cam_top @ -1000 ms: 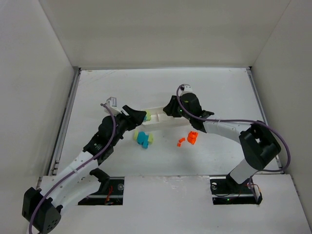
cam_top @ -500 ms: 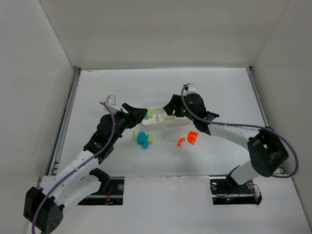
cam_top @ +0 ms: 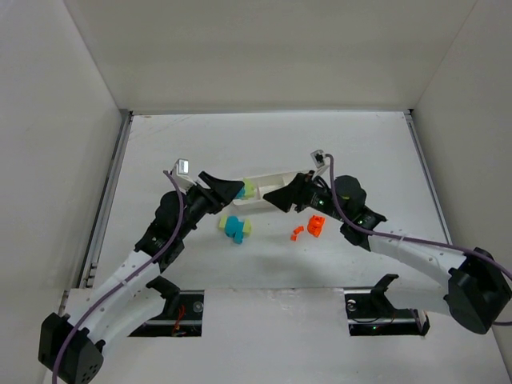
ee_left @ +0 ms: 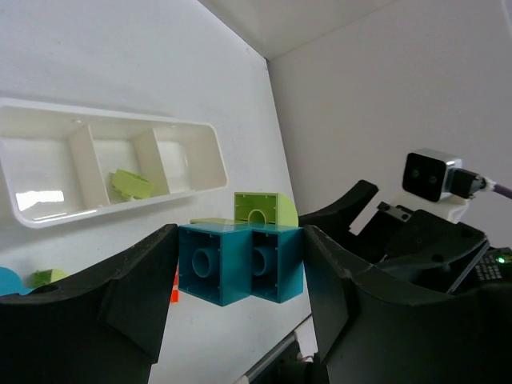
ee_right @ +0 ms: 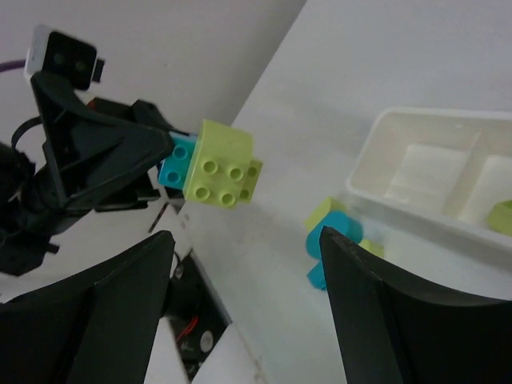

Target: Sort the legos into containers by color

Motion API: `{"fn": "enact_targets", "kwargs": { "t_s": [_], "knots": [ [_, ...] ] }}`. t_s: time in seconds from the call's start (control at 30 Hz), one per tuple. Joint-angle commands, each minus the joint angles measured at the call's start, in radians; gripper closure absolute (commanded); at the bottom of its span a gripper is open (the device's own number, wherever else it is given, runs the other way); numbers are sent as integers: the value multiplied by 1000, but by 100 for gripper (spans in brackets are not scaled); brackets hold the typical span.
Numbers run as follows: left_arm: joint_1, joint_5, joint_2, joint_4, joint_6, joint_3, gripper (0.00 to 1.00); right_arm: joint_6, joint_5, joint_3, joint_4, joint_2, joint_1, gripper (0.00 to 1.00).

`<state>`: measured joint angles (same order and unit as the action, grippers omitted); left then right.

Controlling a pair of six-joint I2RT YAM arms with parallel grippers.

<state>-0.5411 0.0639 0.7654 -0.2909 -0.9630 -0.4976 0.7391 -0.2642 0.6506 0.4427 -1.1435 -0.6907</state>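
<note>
Above the surface (cam_top: 360, 152), at the left end of the tray (ee_left: 206, 160), left claw (cam_top: 238, 190) pinches a cyan-and-green brick pair (ee_left: 240, 260), stuck together and unsortable as is. Right claw (ee_right: 244, 236), spread wide, faces it, probably to pull them apart. One green brick (ee_left: 132, 184) lies in the middle compartment.

Count: 1 tray (ee_left: 210, 152), 3 compartments (ee_left: 36, 160), 1 green brick (ee_left: 132, 184) inside. On counter (cam_top: 360, 152): several orange bricks (cam_top: 316, 226), 1 loose cyan-green cluster (cam_top: 234, 228). Plus 1 held cyan-green cluster (ee_left: 240, 260).
</note>
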Motion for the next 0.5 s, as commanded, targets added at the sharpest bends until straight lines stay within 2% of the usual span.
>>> {"fn": "enact_targets", "kwargs": {
  "t_s": [0.0, 0.23, 0.47],
  "knots": [
    [7, 57, -35, -70, -72, 16, 59, 74, -125, -12, 175, -19, -31, 20],
    [-3, 60, -51, -30, -88, 14, 60, 111, -171, 7, 260, -77, -68, 19],
    [-38, 57, -37, -25, -88, 11, 60, 120, -167, 34, 280, -143, -72, 27]
  ]
}}
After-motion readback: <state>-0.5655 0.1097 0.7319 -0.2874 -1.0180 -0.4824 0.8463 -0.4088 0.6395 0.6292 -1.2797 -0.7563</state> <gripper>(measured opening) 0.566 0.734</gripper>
